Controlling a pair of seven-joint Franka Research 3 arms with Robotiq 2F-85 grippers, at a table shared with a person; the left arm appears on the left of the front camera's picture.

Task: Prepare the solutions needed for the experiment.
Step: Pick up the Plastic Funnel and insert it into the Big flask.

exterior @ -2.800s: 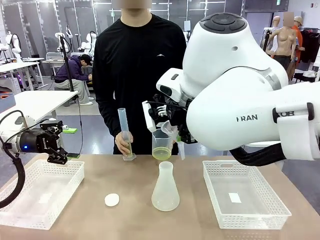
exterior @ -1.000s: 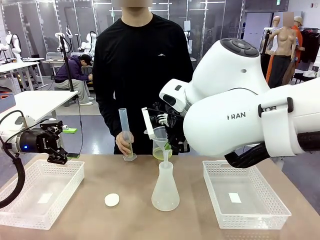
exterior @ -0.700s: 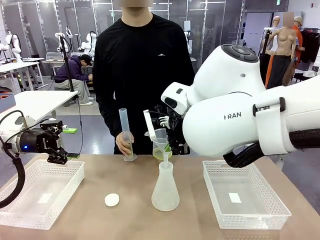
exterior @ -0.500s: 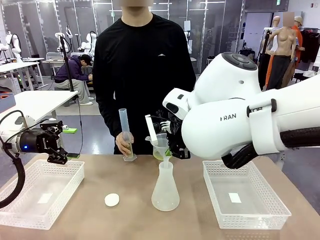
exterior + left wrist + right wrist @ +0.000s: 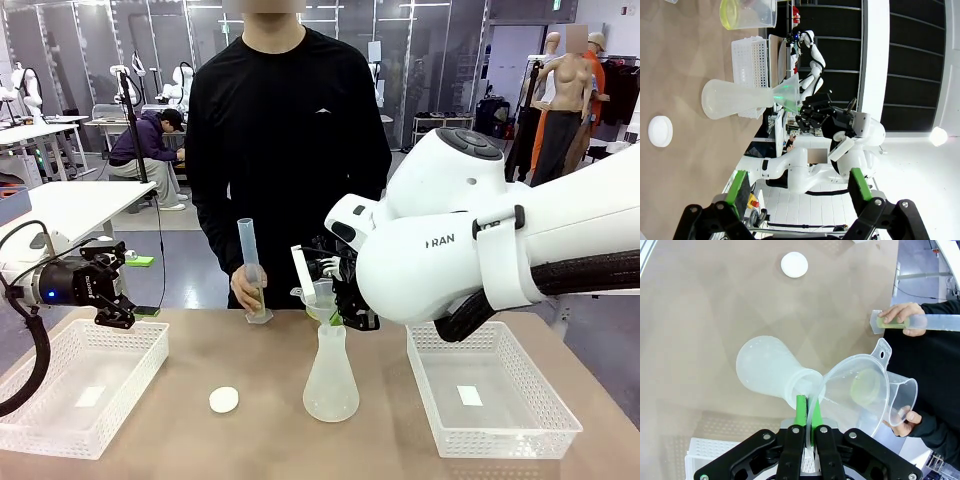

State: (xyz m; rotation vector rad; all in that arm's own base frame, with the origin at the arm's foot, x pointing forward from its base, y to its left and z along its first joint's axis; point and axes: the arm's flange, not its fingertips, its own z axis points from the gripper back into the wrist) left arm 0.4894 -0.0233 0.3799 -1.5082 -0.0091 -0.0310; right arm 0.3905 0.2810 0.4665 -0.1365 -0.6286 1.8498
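My right gripper is shut on a clear plastic funnel whose stem sits in the mouth of the frosted conical flask at mid-table. Just behind stands a clear beaker with a shallow layer of pale yellow-green solution; a person's hand is at its rim. The person's other hand holds a tall graduated cylinder upright on the table. My left gripper hangs open over the left basket with nothing between its fingers.
Two white mesh baskets flank the flask, one at the left and one at the right. Near the front, left of the flask, lies a small white round disc. The person stands at the far edge.
My right arm has come down and leftward, bringing the funnel from above the beaker into the flask's mouth. The left arm and the person's cylinder hand have stayed still.
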